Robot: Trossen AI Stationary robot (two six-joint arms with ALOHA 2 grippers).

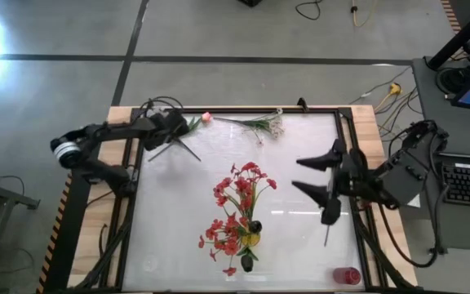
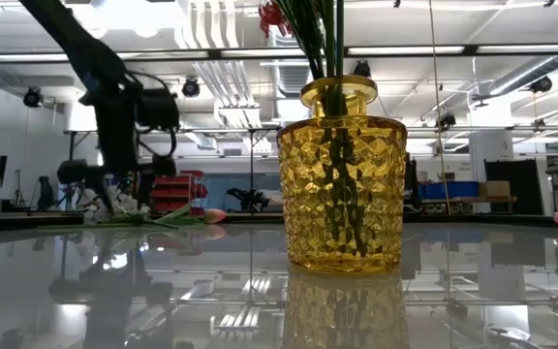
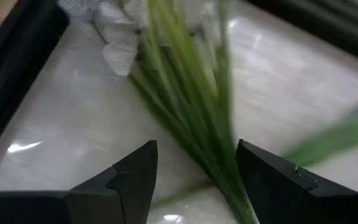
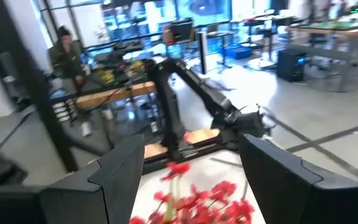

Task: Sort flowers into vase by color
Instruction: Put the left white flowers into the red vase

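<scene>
High view shows the red flowers (image 1: pixel 239 214) already standing in the yellow vase (image 1: pixel 252 238) at table centre. I have the left gripper (image 1: pixel 188 125) at the far left, jaws apart around green stems (image 3: pixel 191 118); pink bud (image 1: pixel 206 117) and white spray (image 1: pixel 263 124) remain unsorted. Right gripper (image 1: pixel 321 177) is moving, open, at right.

A robotics lab or workshop: an open hall with exposed ceiling ducts (image 2: pixel 231 73) and strip lights, a concrete floor (image 1: pixel 219 28) strung with cables, workbenches (image 4: pixel 328 28), a keyboard (image 1: pixel 469 181), and a seated person (image 4: pixel 64 53).
</scene>
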